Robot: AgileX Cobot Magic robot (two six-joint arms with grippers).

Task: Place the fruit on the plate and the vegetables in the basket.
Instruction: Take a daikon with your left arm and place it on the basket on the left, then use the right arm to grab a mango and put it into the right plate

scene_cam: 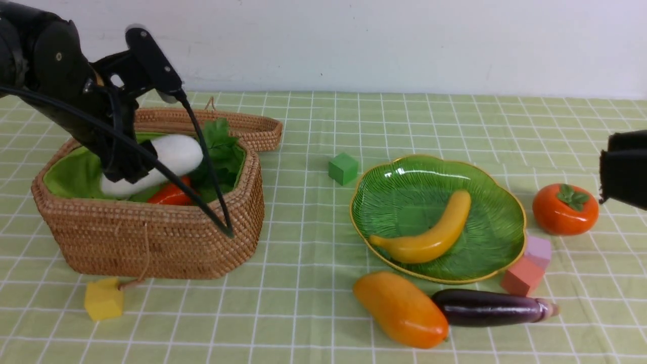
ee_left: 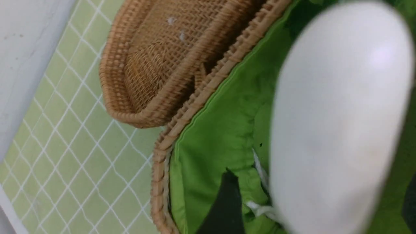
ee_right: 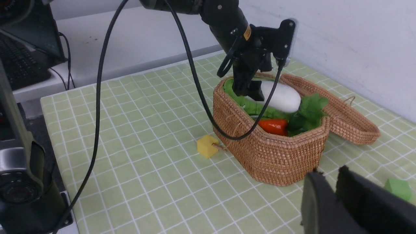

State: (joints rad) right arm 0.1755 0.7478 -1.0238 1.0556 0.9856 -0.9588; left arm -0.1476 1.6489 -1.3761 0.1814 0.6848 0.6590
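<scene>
1. The basket point(scene_cam: 151, 242) stands open under the left gripper point(scene_cam: 122, 169), its lid point(scene_cam: 252, 129) lying behind it, against the back rim.
2. Inside, on the green lining point(scene_cam: 71, 177), the white radish point(scene_cam: 177, 154) lies tilted, with its leaves point(scene_cam: 220, 151) on the far side from the gripper; the red carrot point(scene_cam: 169, 194) lies beneath it.
3. The left gripper is down in the basket with its jaws apart, the radish between them; in the left wrist view, one finger point(ee_left: 227, 204) stands clear of the radish.
4. The green plate point(scene_cam: 404, 202), well to the left gripper's right, holds only the yellow banana point(scene_cam: 434, 230), which lies slanted.
5. The orange mango point(scene_cam: 399, 308) and the purple eggplant point(scene_cam: 488, 307) lie on the worktop point(scene_cam: 303, 303) just in front of the plate, touching end to end.
6. The persimmon point(scene_cam: 563, 210), orange-red with a green cap, sits upright beside the plate, just below the right gripper point(scene_cam: 624, 169).
7. The right gripper hangs above the worktop, its fingers nearly together and empty.
</scene>
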